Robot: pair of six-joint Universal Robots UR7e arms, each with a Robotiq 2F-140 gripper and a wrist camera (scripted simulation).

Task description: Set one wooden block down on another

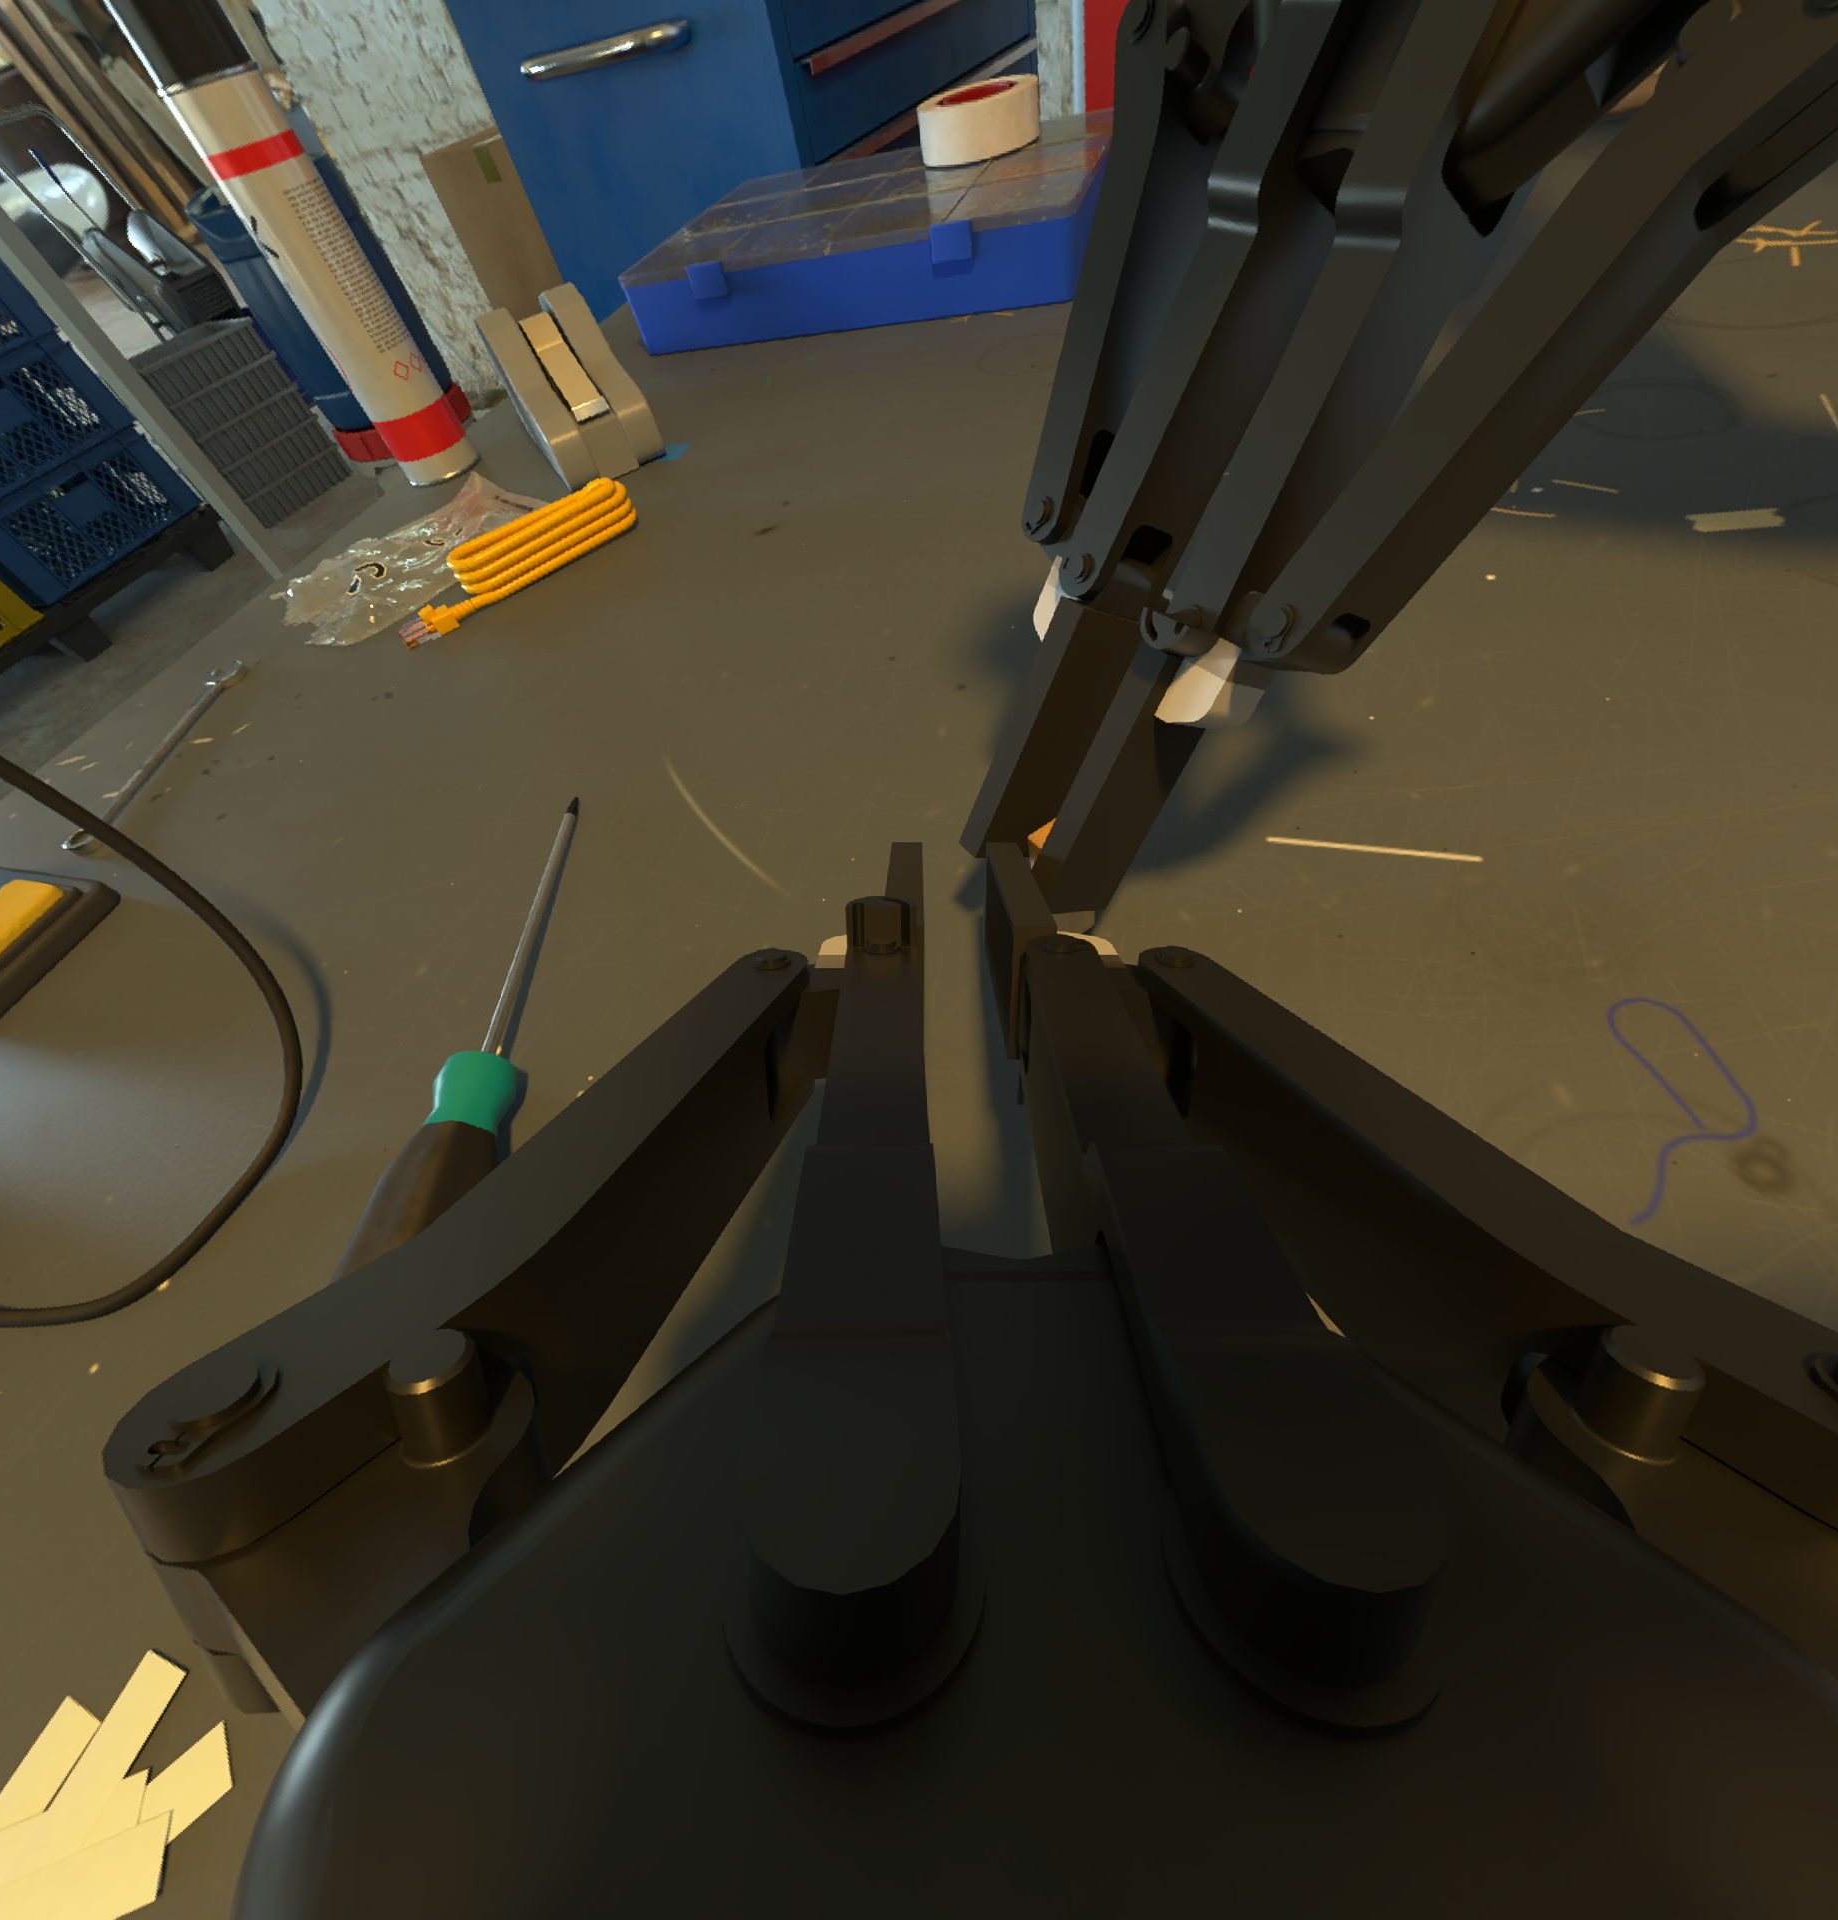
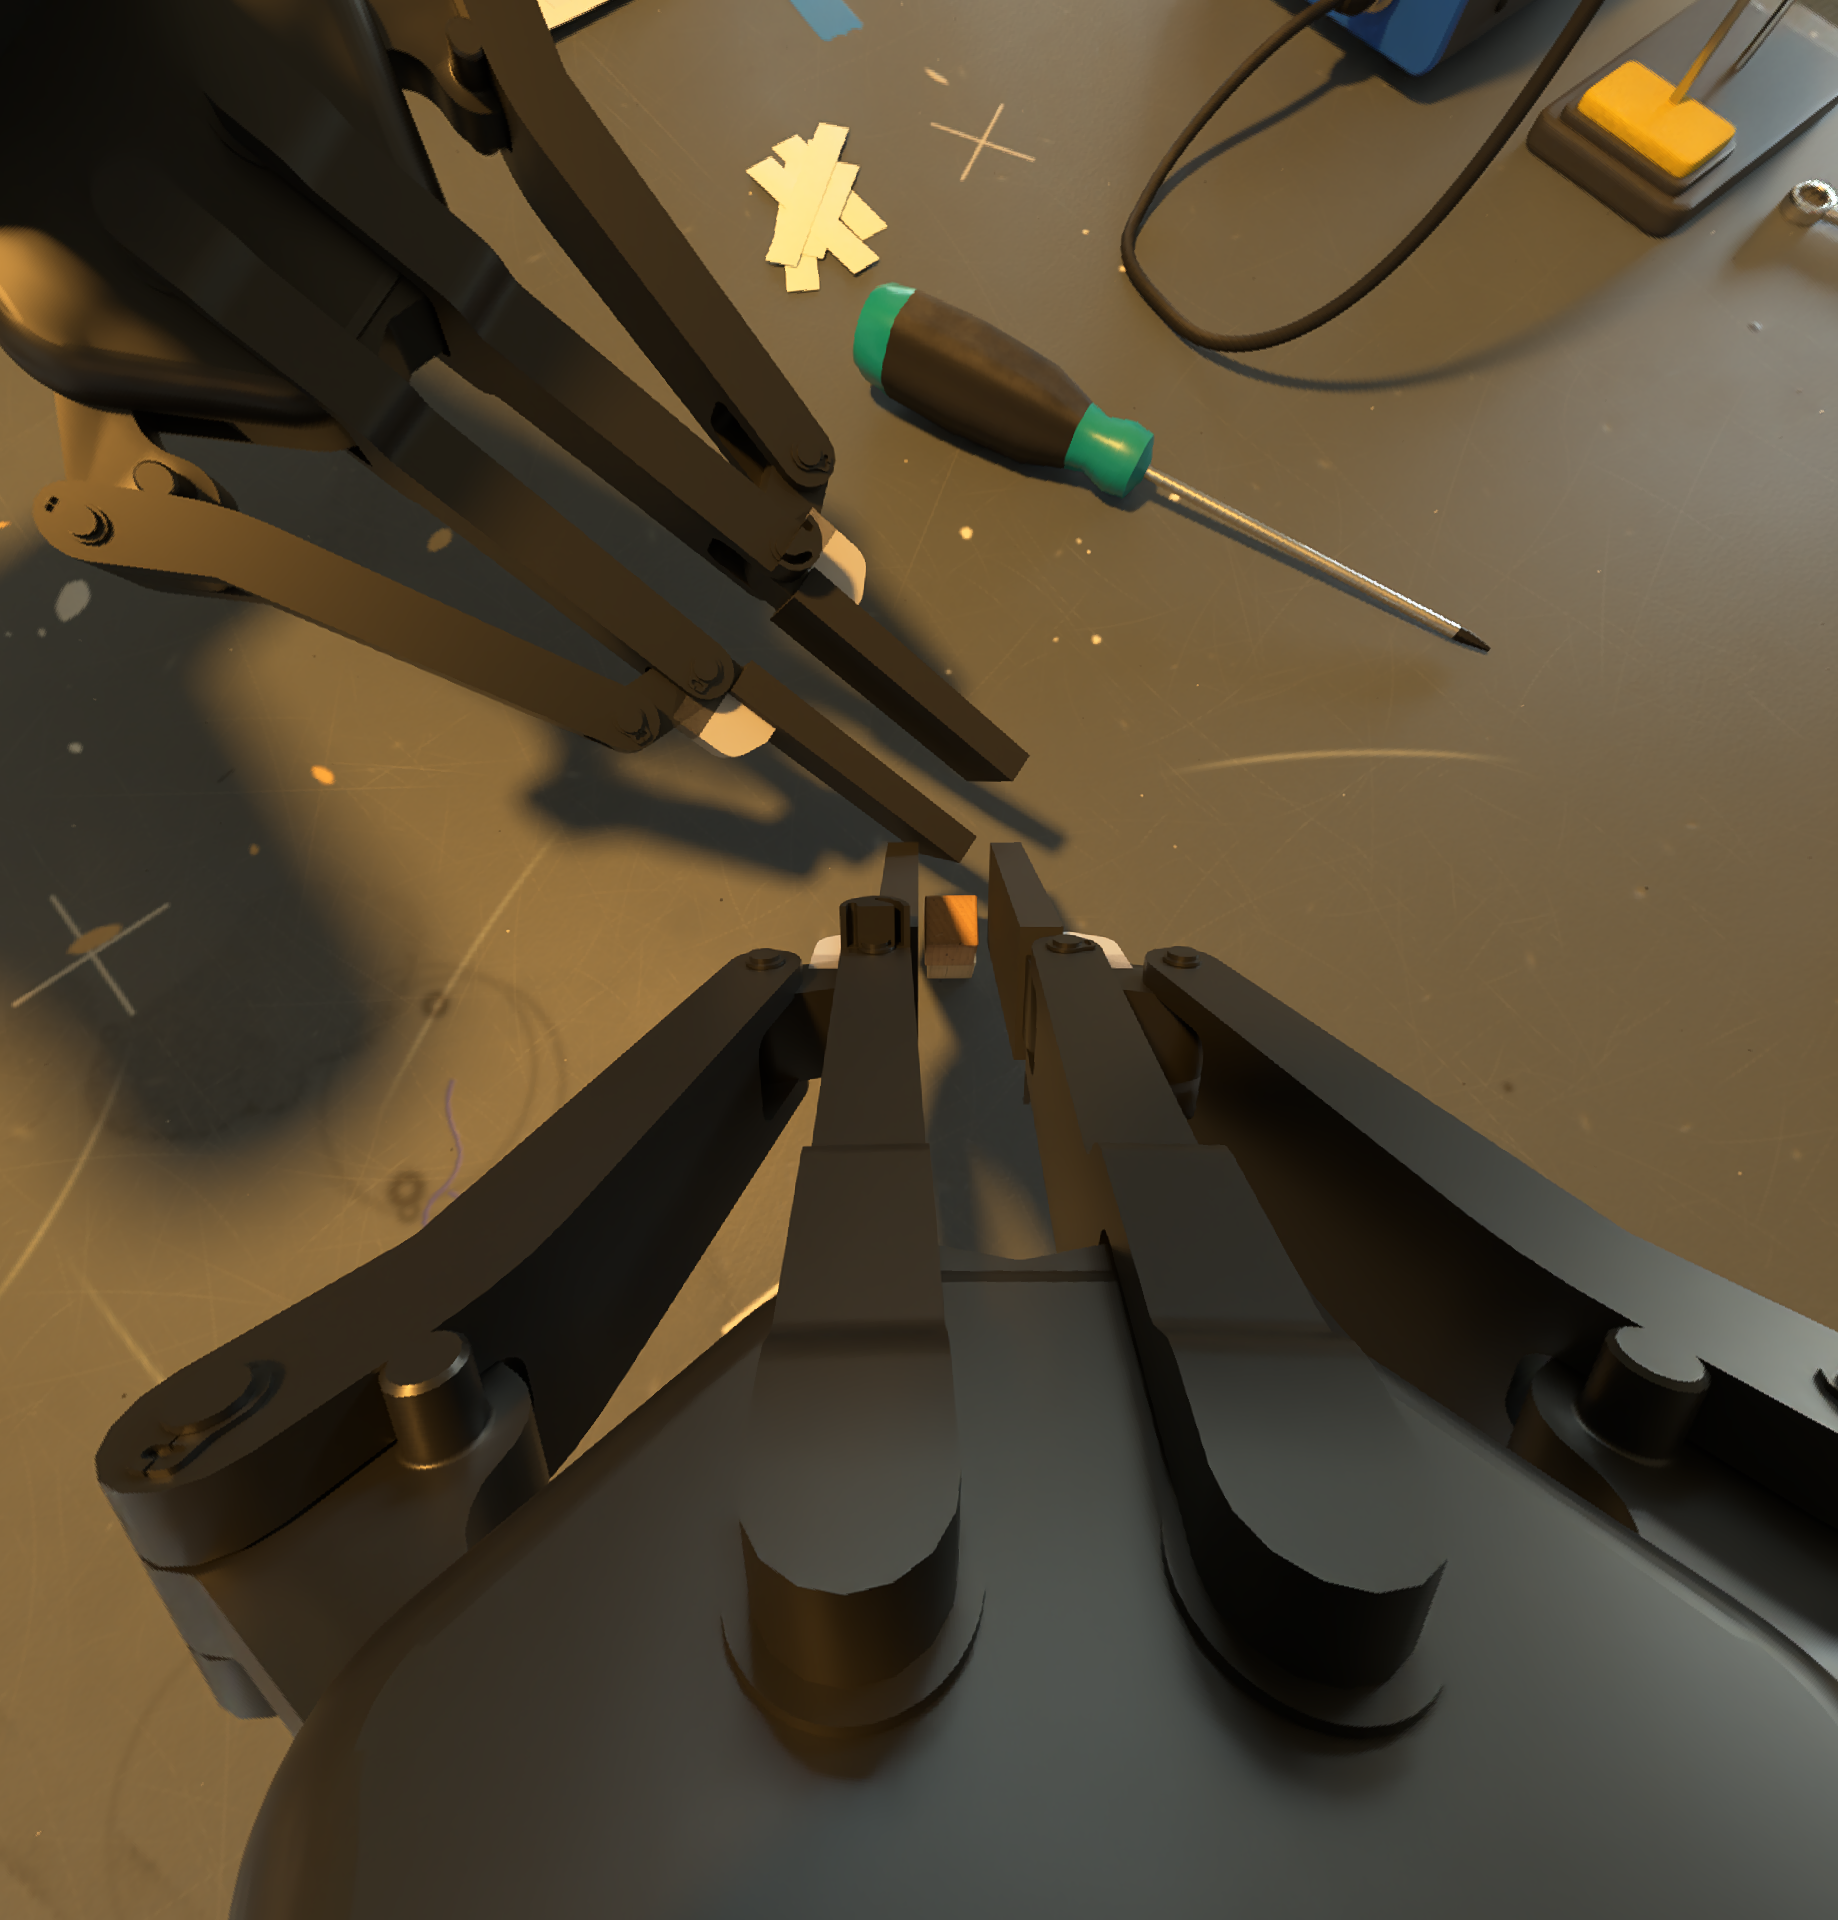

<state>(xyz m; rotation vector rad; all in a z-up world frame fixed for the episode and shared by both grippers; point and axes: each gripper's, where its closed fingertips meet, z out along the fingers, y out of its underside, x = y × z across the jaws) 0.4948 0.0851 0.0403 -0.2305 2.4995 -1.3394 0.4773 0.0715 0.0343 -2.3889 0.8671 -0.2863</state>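
A small wooden block (image 2: 951, 933) sits between the fingers of my right gripper (image 2: 953, 854), which is slightly open around it low over the dark table (image 2: 1310, 935). In the left wrist view only an orange sliver of the block (image 1: 1042, 831) shows between the right gripper's fingers (image 1: 1091, 810). My left gripper (image 1: 953, 860) is slightly open with nothing between its fingers, its tips almost touching the right gripper's. It also shows in the right wrist view (image 2: 982, 805), reaching in from the upper left. I see no second block.
A green-and-brown screwdriver (image 1: 520, 997) (image 2: 1008, 390) lies left of the grippers. A black cable (image 2: 1258, 312), tape strips (image 2: 816, 208) and a yellow-topped stand (image 2: 1663, 130) are nearby. A blue case (image 1: 853, 260) with a tape roll (image 1: 977, 120), a yellow coiled cable (image 1: 541, 540) and a wrench (image 1: 156, 753) lie farther off.
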